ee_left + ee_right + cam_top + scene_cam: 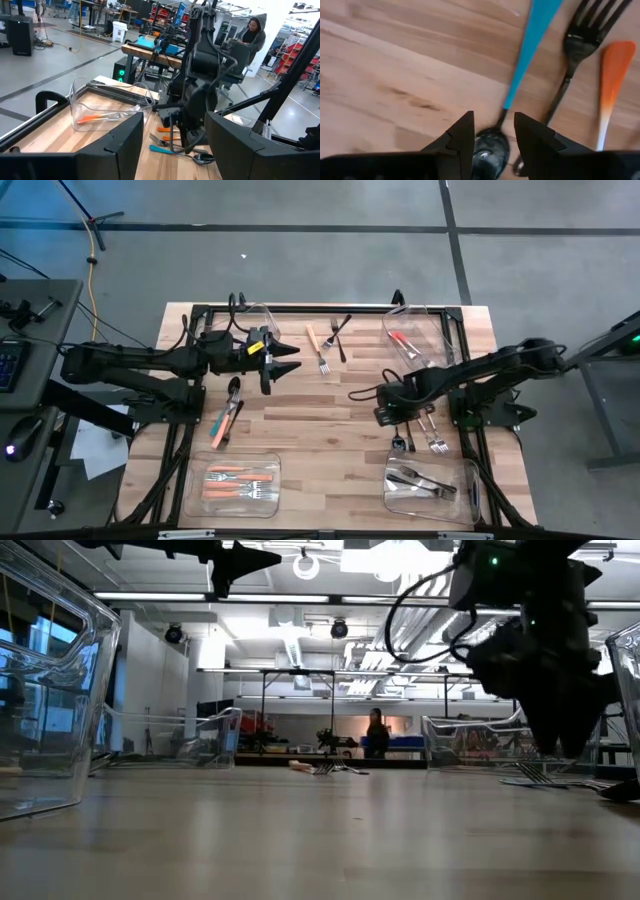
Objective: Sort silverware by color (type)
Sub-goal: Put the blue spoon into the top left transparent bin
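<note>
My right gripper (492,137) points down at the table right of centre (390,418). It is open, and its fingers stand on either side of the dark bowl (487,150) of a teal-handled spoon (532,40). I see no touch. Beside the spoon lie a black fork (572,55) and an orange-handled piece (612,70), all flat on the wood. More loose silverware lies near the far edge (325,345) and at the left (228,418). My left gripper (285,367) waits open and level above the table's left half, with nothing between its fingers.
Four clear bins stand at the corners: far left (262,312), far right (440,330) with a red-handled piece, near left (272,465) with orange-handled pieces, and near right (470,480) with black pieces. A person sits in the room beyond the table (252,35).
</note>
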